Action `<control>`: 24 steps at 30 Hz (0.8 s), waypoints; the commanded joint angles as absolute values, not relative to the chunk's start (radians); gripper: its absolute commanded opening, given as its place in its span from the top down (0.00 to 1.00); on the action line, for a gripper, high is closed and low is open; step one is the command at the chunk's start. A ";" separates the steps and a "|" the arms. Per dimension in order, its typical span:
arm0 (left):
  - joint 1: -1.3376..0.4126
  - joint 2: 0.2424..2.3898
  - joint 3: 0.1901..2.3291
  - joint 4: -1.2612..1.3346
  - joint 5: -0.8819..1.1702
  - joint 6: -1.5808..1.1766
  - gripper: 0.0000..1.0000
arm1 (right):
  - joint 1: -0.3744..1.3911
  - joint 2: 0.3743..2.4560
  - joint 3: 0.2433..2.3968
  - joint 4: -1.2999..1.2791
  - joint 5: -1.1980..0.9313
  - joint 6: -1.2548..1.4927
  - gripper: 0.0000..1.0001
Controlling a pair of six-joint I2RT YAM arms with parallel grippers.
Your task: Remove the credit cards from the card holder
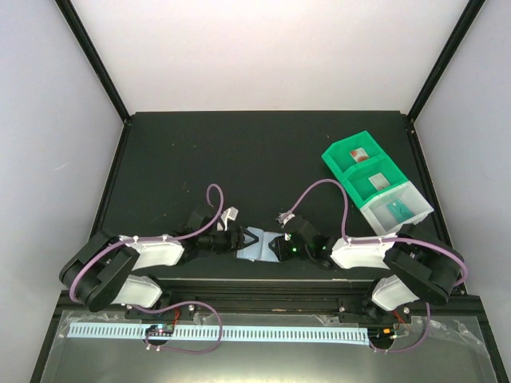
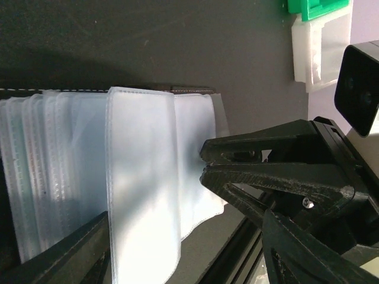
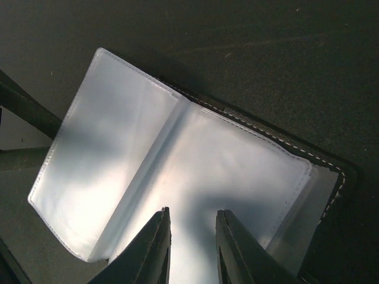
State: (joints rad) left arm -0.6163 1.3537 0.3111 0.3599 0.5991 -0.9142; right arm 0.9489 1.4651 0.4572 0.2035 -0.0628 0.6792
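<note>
The card holder point(image 1: 259, 246) lies open near the table's front edge between my two grippers, its pale clear sleeves fanned out point(image 2: 142, 165). One sleeve page stands up between the wide-apart fingers of my open left gripper point(image 2: 186, 254), at the holder's left end. My right gripper point(image 3: 190, 216) hangs over the holder's right page point(image 3: 237, 171), jaws a narrow gap apart with nothing between them. A red credit card point(image 1: 361, 153) lies in the far green bin and a teal one point(image 1: 397, 210) in the clear bin. No card shows in the sleeves in view.
Two joined green bins point(image 1: 351, 167) and a clear bin point(image 1: 411, 209) stand in a slanted row at the right of the black table. The table's front rail point(image 1: 263, 283) runs just below the holder. White walls close in the sides and back.
</note>
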 commanded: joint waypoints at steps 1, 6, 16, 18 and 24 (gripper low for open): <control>-0.624 1.365 0.322 0.442 0.638 -0.943 0.33 | 0.952 1.461 0.433 0.197 -0.028 0.681 0.75; -0.643 1.371 0.327 0.489 0.640 -0.985 0.33 | 0.953 1.459 0.417 0.233 -0.036 0.698 0.76; -0.675 1.310 0.377 0.416 0.595 -0.924 0.34 | 0.953 1.392 0.391 0.220 0.005 0.700 0.77; -0.665 1.235 0.411 0.164 0.455 -0.823 0.31 | 0.953 1.395 0.387 0.227 -0.006 0.703 0.77; -0.626 1.176 0.409 0.019 0.413 -0.742 0.29 | 0.953 1.414 0.377 0.248 -0.017 0.714 0.77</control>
State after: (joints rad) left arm -0.6434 1.1927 0.3935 0.1940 0.4866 -0.8410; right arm 0.9485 1.4063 0.3962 0.2321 -0.0357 0.7029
